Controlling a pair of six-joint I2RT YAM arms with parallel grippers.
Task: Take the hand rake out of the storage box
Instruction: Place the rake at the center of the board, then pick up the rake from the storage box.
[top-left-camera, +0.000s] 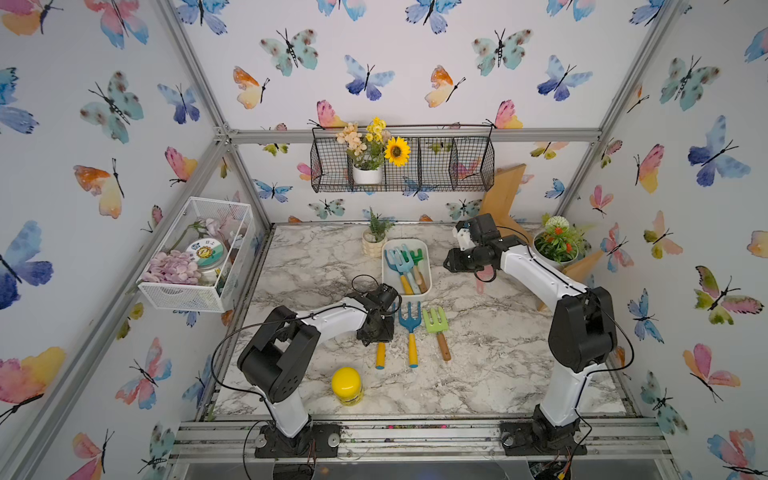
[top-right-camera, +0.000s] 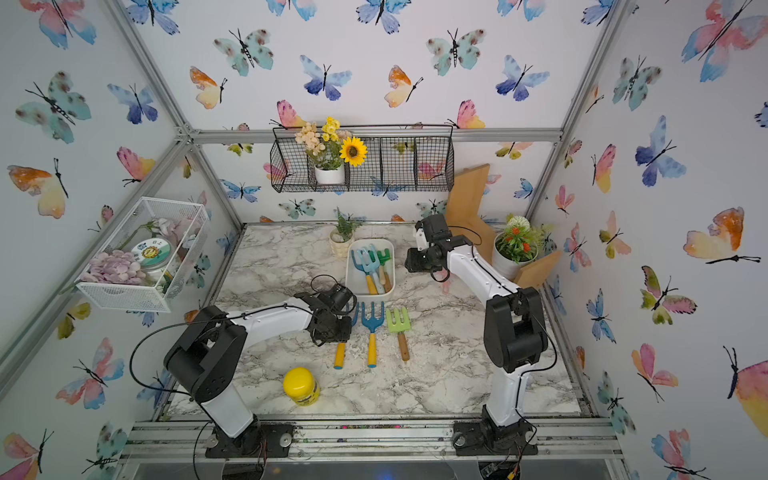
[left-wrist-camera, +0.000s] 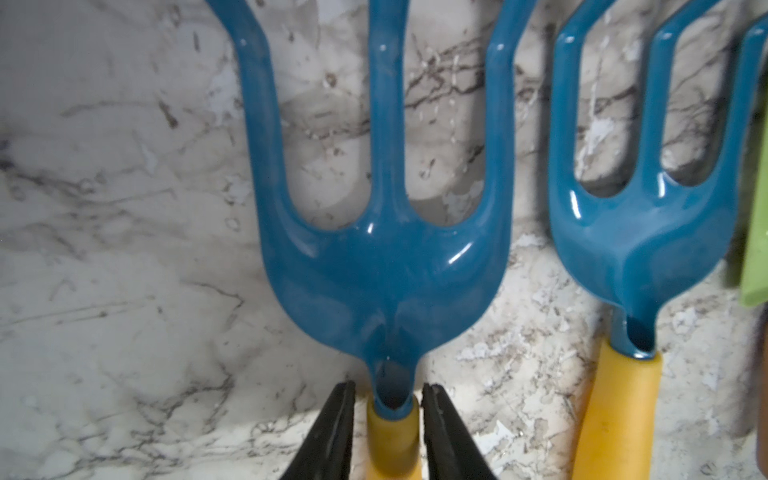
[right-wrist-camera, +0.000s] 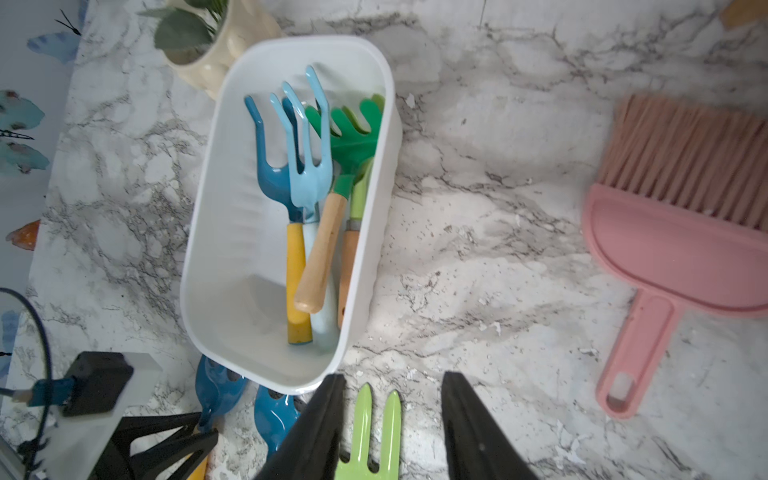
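The storage box (top-left-camera: 384, 274) (top-right-camera: 348, 274) (right-wrist-camera: 224, 249), a shallow white tub, stands at the back middle of the marble table. Several hand rakes (top-left-camera: 402, 262) (right-wrist-camera: 309, 166) lie inside it. In front of the box three more rakes lie side by side. One is a blue rake (left-wrist-camera: 382, 266) with a yellow handle (top-left-camera: 380, 356), then a second blue one (top-left-camera: 410, 328) and a lime green one (top-left-camera: 436, 322). My left gripper (top-left-camera: 376, 332) (left-wrist-camera: 388, 386) is low over the first blue rake. Its jaws straddle the handle's top with a small gap on each side, so it is open. My right gripper (top-left-camera: 451, 264) (right-wrist-camera: 394, 378) hovers open and empty, right of the box.
A yellow-lidded jar (top-left-camera: 347, 385) stands near the front edge. A pink hand brush (right-wrist-camera: 681, 232) lies right of the box. A small potted plant (top-left-camera: 374, 241) is beside the box's back left corner and a flower pot (top-left-camera: 555, 245) at the back right. A white wire basket (top-left-camera: 195, 257) hangs on the left wall and a black one (top-left-camera: 403, 162) on the back wall.
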